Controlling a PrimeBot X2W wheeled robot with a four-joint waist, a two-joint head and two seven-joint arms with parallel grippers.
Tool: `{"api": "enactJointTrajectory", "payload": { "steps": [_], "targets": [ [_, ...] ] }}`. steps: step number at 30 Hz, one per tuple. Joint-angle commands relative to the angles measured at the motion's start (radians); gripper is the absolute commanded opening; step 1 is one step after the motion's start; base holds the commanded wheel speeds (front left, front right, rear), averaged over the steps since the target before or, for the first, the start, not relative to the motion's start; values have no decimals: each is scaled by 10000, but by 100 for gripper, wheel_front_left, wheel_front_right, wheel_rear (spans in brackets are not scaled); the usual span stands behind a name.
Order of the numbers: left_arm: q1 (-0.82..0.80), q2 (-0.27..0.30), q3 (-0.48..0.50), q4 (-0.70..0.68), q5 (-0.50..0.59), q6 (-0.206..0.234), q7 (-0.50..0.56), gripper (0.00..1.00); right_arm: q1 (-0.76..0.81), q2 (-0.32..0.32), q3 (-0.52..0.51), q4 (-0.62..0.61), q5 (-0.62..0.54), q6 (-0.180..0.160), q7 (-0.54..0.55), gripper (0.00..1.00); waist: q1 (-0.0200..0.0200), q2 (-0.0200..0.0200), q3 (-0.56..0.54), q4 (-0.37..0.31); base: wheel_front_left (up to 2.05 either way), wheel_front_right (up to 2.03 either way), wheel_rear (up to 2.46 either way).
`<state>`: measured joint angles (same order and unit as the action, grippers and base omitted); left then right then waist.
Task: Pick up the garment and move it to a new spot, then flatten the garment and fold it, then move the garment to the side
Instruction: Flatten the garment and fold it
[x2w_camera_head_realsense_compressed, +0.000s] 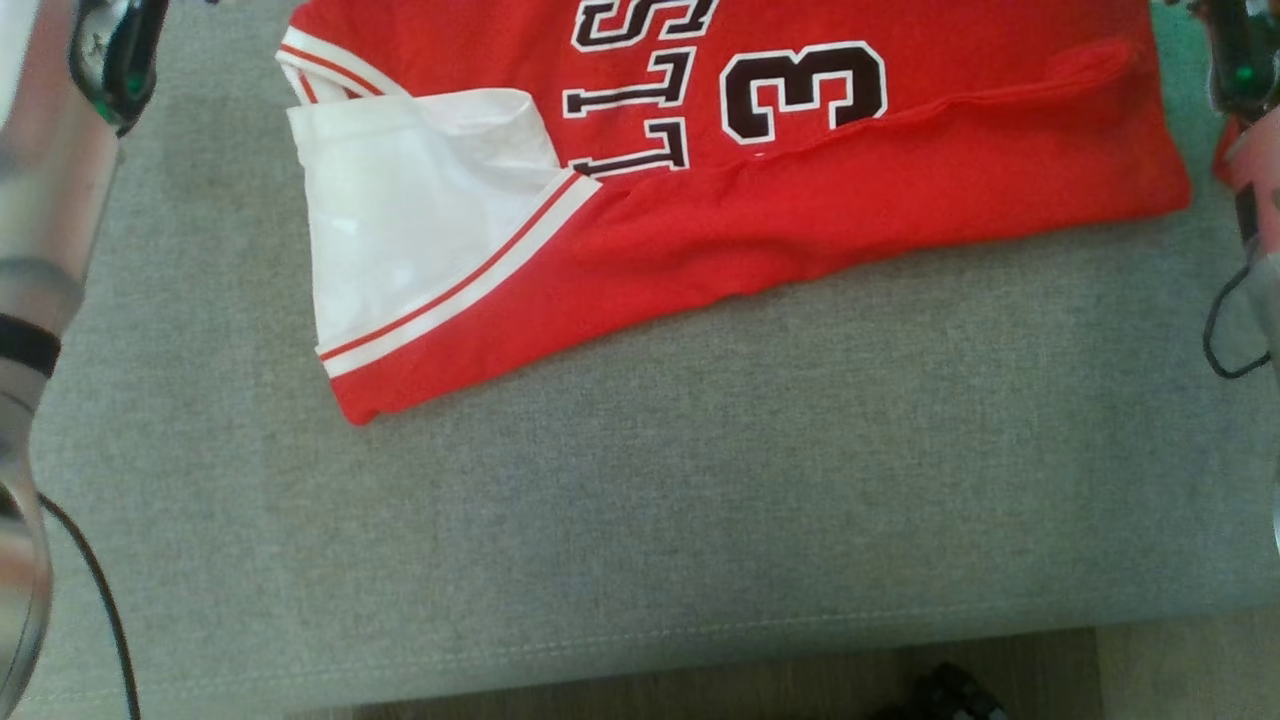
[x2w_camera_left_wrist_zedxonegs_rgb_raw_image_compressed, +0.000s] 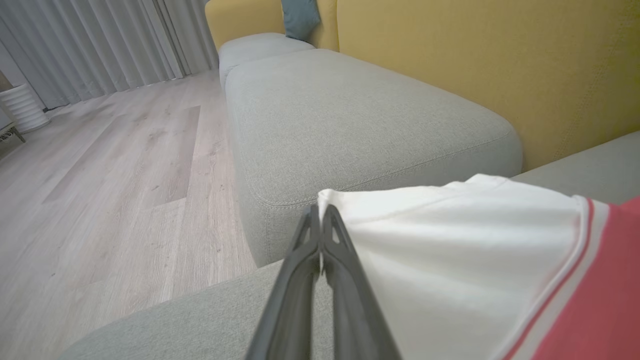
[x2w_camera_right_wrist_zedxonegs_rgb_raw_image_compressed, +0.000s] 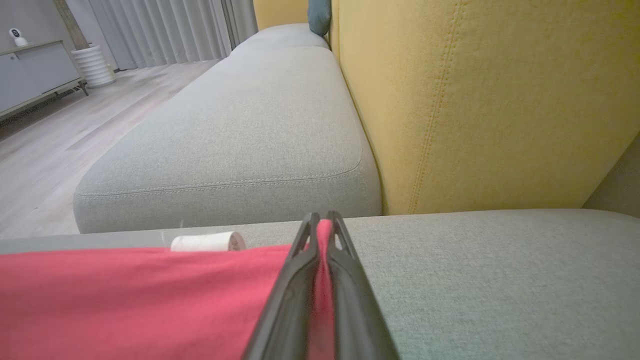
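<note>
The garment (x2w_camera_head_realsense_compressed: 800, 200) is a red jersey with dark letters, a "3" and a white sleeve at its left end. It lies partly folded on the grey seat cushion (x2w_camera_head_realsense_compressed: 640, 500), its far edge cut off by the top of the head view. In the left wrist view my left gripper (x2w_camera_left_wrist_zedxonegs_rgb_raw_image_compressed: 320, 212) is shut on the white edge of the garment (x2w_camera_left_wrist_zedxonegs_rgb_raw_image_compressed: 450, 260). In the right wrist view my right gripper (x2w_camera_right_wrist_zedxonegs_rgb_raw_image_compressed: 322, 220) is shut on a red edge of the garment (x2w_camera_right_wrist_zedxonegs_rgb_raw_image_compressed: 125, 295), with red cloth showing between the fingers.
A yellow backrest (x2w_camera_right_wrist_zedxonegs_rgb_raw_image_compressed: 475, 100) rises behind the cushion. A second grey cushion (x2w_camera_left_wrist_zedxonegs_rgb_raw_image_compressed: 350, 115) lies beyond a gap, with wooden floor (x2w_camera_left_wrist_zedxonegs_rgb_raw_image_compressed: 110, 175) beside it. My pale forearms stand at both edges of the head view, and a black cable (x2w_camera_head_realsense_compressed: 1225, 330) hangs at the right.
</note>
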<state>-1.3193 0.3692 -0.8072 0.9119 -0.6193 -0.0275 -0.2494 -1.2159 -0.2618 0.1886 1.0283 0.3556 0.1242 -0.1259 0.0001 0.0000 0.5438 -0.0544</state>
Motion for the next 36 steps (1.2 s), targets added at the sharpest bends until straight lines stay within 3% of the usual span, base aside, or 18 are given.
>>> {"api": "enactJointTrajectory", "payload": {
  "steps": [1, 8, 16, 26, 36],
  "targets": [
    [-236, 441, 286, -120, 90, -17, -102, 0, 106, -1, 73, -209, 105, 65, -131, 0, -1, 0, -85, 6, 0, 0, 0],
    [744, 756, 259, -629, 360, -214, -120, 0, 923, -234, 595, -199, 915, 65, -218, 0, -1, 0, -640, 137, 0, 0, 0],
    [2249, 1259, 65, -1705, 433, -254, -122, 0, 2383, -923, 1549, -1052, 2258, 65, 273, 0, -1, 0, -1505, 370, 0, 0, 0],
    [4377, 2055, -428, -4212, 254, 206, 623, 0, 3986, -2117, 2421, -2117, 3437, 65, 1483, 0, -1, 0, -2382, 659, 0, 0, 0],
    [5891, 2830, -820, -6418, -5, 798, 1699, 0, 4914, -2890, 2809, -2811, 3871, 65, 2694, 0, -1, 0, -2689, 711, 0, 0, 0]
  ]
}}
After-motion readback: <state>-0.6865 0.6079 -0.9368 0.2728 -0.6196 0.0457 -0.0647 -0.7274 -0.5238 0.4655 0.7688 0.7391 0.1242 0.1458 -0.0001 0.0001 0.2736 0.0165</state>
